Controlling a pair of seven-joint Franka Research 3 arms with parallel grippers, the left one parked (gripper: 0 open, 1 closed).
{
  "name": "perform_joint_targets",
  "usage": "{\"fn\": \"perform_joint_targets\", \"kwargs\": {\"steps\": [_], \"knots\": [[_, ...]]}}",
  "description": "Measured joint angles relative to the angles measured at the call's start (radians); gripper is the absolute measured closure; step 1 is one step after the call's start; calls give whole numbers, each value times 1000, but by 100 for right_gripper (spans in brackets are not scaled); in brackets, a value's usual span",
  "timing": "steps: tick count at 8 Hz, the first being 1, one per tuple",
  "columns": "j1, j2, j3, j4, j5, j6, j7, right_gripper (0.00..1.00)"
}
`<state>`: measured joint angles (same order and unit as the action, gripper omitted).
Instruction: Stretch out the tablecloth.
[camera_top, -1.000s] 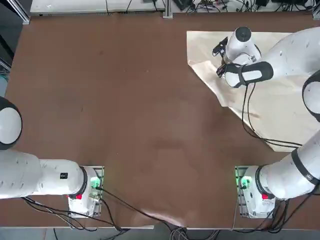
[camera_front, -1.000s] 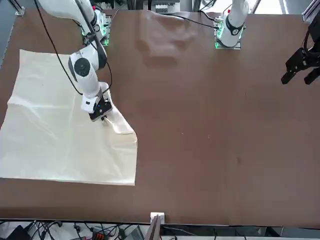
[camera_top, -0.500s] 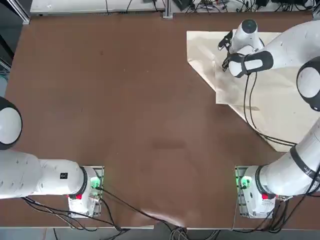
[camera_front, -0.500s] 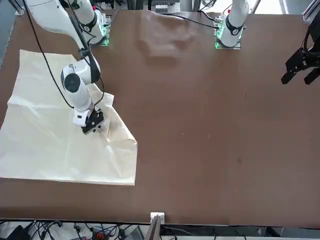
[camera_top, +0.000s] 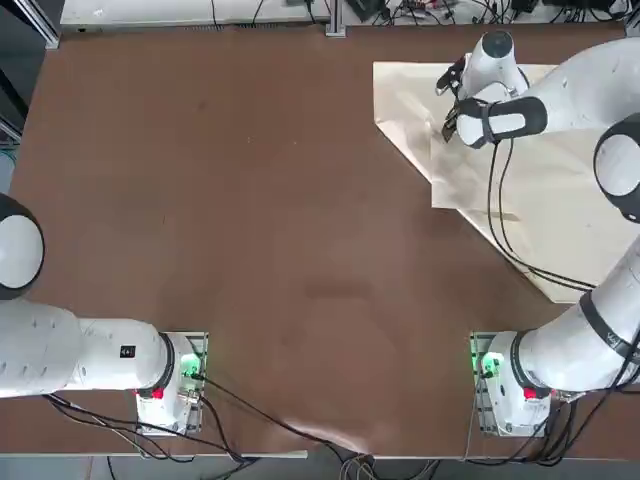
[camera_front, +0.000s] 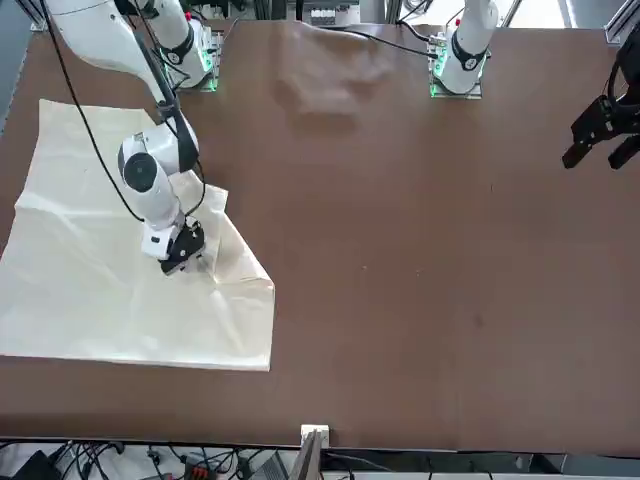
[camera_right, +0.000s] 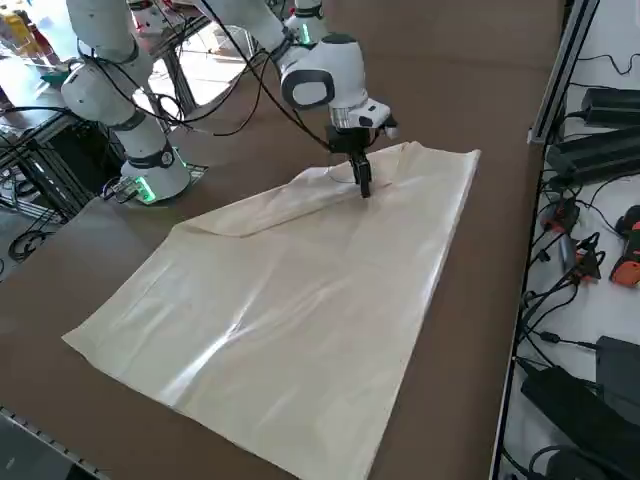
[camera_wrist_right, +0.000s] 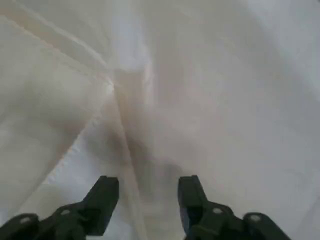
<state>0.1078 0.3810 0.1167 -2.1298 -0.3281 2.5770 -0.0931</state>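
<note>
In the front view, the tablecloth (camera_front: 100, 290) lies spread over the left part of the brown table (camera_front: 420, 250), its near edge running straight and ending in a square corner. One corner of the cloth is folded back over the sheet, making a doubled flap with a slanted edge on the side facing the bare table.

The right gripper (camera_front: 180, 262) hangs pointing down over that folded flap, just inside the slanted edge. In the top view the same gripper (camera_top: 450, 118) sits over the far left portion of the cloth (camera_top: 540, 190), close to the fold line. From the right side view the fingertips (camera_right: 363, 186) come down to the fabric (camera_right: 300, 300) beside a raised ridge of cloth; whether they actually touch the surface is hard to say.

The wrist view shows the two dark fingers (camera_wrist_right: 102, 197) standing apart with a clear gap between them, nothing caught in it. A soft crease of the cloth (camera_wrist_right: 210, 100) runs up from that gap, with a layered hem edge off to one side.
</note>
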Motion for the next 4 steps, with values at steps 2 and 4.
{"fn": "perform_joint_targets", "kwargs": {"steps": [2,4], "knots": [[8,-87,131,4,1,-206,239,6],[50,-138,231,-48,2,-281,465,0]]}}
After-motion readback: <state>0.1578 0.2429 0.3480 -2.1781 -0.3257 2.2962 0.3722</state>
